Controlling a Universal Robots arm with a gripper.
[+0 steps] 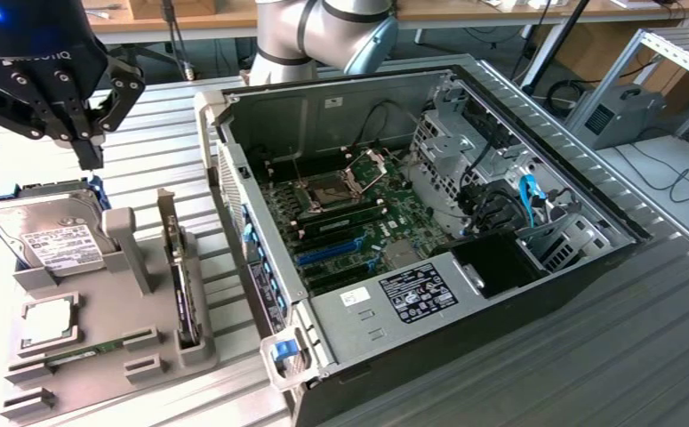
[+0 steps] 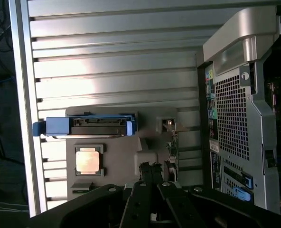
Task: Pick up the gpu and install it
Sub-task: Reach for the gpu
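Note:
The gpu (image 1: 180, 276) is a thin black card standing on edge in a slot of the grey holder (image 1: 131, 267), its silver bracket (image 1: 166, 213) at the far end. It is seen edge-on in the wrist view as gpu (image 2: 173, 145). My black gripper (image 1: 88, 158) hangs above the holder, higher than the gpu and towards the exterior view's left of it. Its fingers are shut with nothing between them. In the wrist view the gripper (image 2: 150, 167) has its tips pressed together over the holder (image 2: 121, 161).
The holder also carries a silver hard drive (image 1: 48, 236) in a blue caddy (image 2: 88, 127), a processor (image 1: 48, 322) and a green memory stick (image 1: 84, 351). The open computer case (image 1: 439, 222) with its motherboard (image 1: 344, 222) lies towards the exterior view's right, with its rear panel (image 2: 235, 118) close to the holder.

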